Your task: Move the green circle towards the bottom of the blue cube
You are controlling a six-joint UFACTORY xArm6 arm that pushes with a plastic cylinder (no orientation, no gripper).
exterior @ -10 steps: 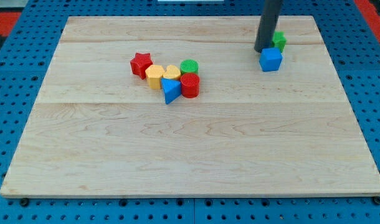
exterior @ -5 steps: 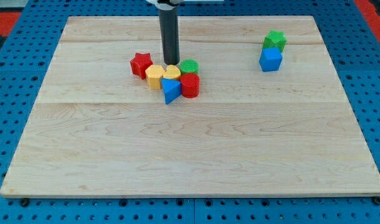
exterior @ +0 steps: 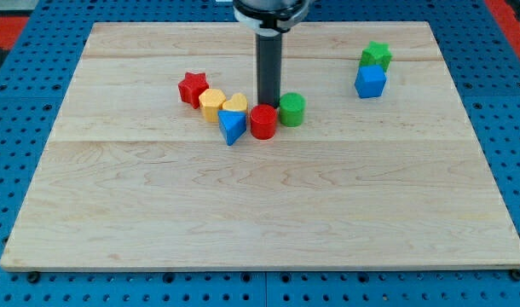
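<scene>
The green circle (exterior: pixel 291 109) sits right of the centre cluster, touching or nearly touching the red cylinder (exterior: pixel 262 122). My tip (exterior: pixel 268 105) stands just left of the green circle and just above the red cylinder. The blue cube (exterior: pixel 370 82) is at the upper right, well right of and a little above the green circle.
A green star (exterior: pixel 376 56) sits just above the blue cube. Left of my tip lie a yellow heart (exterior: pixel 234 104), a yellow hexagon (exterior: pixel 211 103), a red star (exterior: pixel 192 87) and a blue triangle (exterior: pixel 232 126). The wooden board (exterior: pixel 260 213) rests on a blue pegboard.
My tip moved from the blue cube to the centre cluster, then right. The green circle slid right and slightly down, away from the yellow heart. The red cylinder shifted slightly down.
</scene>
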